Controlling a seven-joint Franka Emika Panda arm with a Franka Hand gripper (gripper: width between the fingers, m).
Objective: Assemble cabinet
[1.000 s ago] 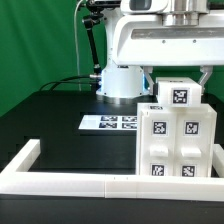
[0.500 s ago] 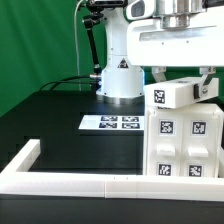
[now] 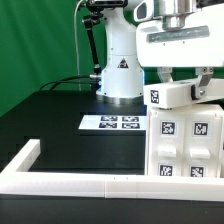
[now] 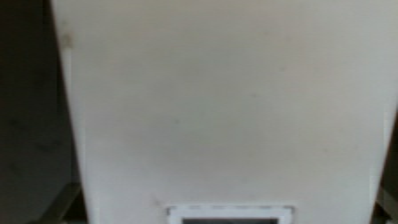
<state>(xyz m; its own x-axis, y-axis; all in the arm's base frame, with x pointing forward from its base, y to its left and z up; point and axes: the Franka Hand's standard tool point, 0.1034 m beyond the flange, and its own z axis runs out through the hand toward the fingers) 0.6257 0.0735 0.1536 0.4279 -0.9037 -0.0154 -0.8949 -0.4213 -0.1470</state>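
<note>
**Gripper [image 3: 186,82]:** clamped on the small block [image 3: 180,94], one finger at each side. Holds the block tilted, tagged face toward the exterior camera, directly above the cabinet shell [image 3: 185,145]. Cannot tell whether the block's lower edge touches the shell's top.

**Edges and free room**
- Bounded along the front by the border rail [image 3: 70,183], with a short return at the exterior view's left.
- Shell seated at the exterior view's right, its front face just behind the rail and its right edge cut off by the frame.
- Open black tabletop [image 3: 55,125] from the rail's return across to the shell's left edge.
- Occupied there only by the marker board [image 3: 112,123], lying flat, near the shell and well apart from the rail.
- Closed off at the rear by the robot base [image 3: 120,75].

**Containers and contents**
- Shell front carries four tags; interior hidden.
- Area enclosed by the rail holds the shell.
- Wrist view filled by a plain white face [image 4: 231,100] with part of a tag at one border; cannot tell which part it belongs to.
</note>
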